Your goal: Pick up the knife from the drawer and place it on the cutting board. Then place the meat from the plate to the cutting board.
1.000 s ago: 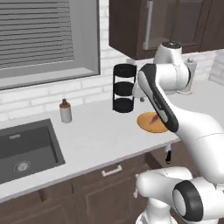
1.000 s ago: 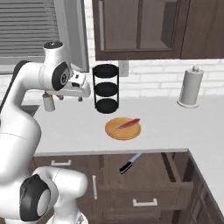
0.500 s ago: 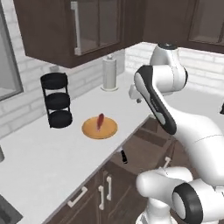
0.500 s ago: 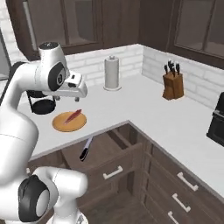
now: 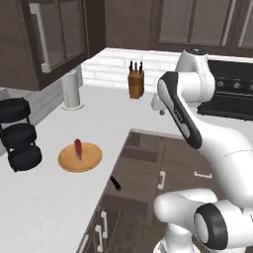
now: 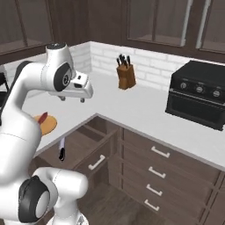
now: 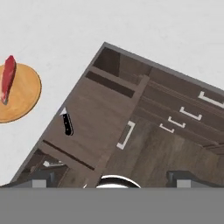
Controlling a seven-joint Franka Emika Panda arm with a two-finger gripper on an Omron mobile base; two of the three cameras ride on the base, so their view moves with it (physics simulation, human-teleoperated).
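the knife (image 7: pixel 66 124) in the open drawer (image 7: pixel 96 118) looks light, stiff, slippery-bladed (sharp too); best pinched across its black handle. the gripper (image 6: pixel 73 98) hangs with jaws spread, empty.

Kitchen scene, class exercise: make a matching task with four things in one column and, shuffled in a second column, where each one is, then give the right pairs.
Things:
1. knife
2. meat
3. knife block
4. paper towel roll

Places:
A. on the round plate
B. on the counter by the brick wall, left of the black oven
C. in the open drawer
D. upright on the counter under the wall cabinet

Pairs: 1-C, 2-A, 3-B, 4-D
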